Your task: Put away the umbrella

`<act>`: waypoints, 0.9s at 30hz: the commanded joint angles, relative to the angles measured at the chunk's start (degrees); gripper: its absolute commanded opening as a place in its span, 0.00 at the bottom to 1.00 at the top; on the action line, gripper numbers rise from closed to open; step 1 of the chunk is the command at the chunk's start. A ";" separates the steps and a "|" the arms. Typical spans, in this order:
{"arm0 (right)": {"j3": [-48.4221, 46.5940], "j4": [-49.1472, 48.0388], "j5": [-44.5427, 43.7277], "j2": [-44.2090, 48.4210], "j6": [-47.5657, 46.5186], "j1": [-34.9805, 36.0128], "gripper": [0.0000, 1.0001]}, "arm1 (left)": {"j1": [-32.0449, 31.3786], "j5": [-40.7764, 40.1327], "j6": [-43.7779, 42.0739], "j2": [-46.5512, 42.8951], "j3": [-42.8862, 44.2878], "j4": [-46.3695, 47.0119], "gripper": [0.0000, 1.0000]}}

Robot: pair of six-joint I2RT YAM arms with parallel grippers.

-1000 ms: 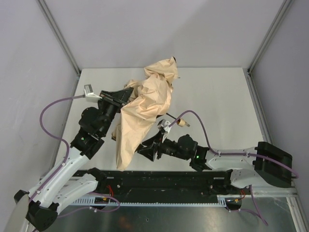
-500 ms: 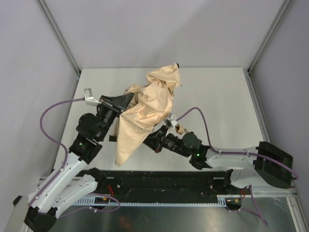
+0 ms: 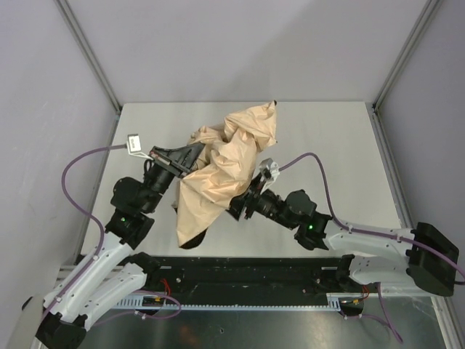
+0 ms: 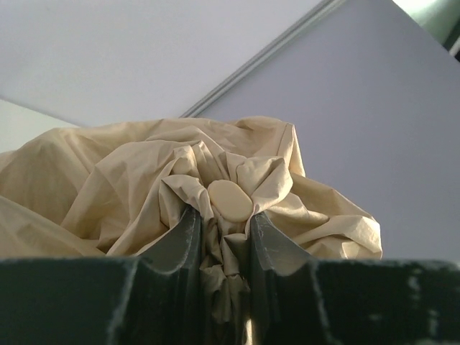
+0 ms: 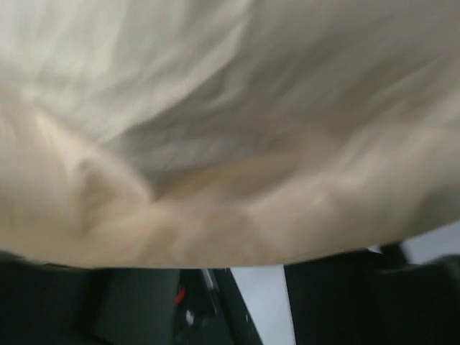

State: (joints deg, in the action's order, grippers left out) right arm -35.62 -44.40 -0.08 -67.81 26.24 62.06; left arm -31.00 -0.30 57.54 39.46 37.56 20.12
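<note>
Pinching only bunched umbrella (image 3: 231, 156) cloth, the closed left tool (image 4: 224, 215) may lose it if the right tool (image 3: 245, 204), opening hidden at four o'clock, tugs.

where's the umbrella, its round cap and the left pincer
umbrella (image 3: 229, 163), top view, middle of the tan canopy
round cap (image 4: 230, 200), left wrist view, centre of its pale face
left pincer (image 4: 223, 214), left wrist view, midway between the fingertips, shut on the umbrella

matt crumpled tan cloth umbrella (image 3: 225, 163), smooth matt white table (image 3: 334, 138)
</note>
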 commanded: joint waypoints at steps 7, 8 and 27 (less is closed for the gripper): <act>1.51 41.42 0.20 22.63 -2.66 2.88 0.71 | 5.05 17.01 -6.64 2.19 -0.66 23.07 0.00; 1.56 43.70 0.45 25.75 -2.59 1.83 0.73 | 5.37 18.89 -6.64 2.72 -0.57 24.55 0.00; 2.75 -6.45 43.88 19.49 23.70 -24.56 0.79 | 5.96 30.49 -4.62 4.23 -0.38 34.93 0.00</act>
State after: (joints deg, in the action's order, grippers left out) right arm -32.84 -36.69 38.22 -48.16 47.48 33.17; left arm -25.52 30.35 52.49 44.66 36.42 49.10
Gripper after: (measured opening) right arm 0.829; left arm 0.255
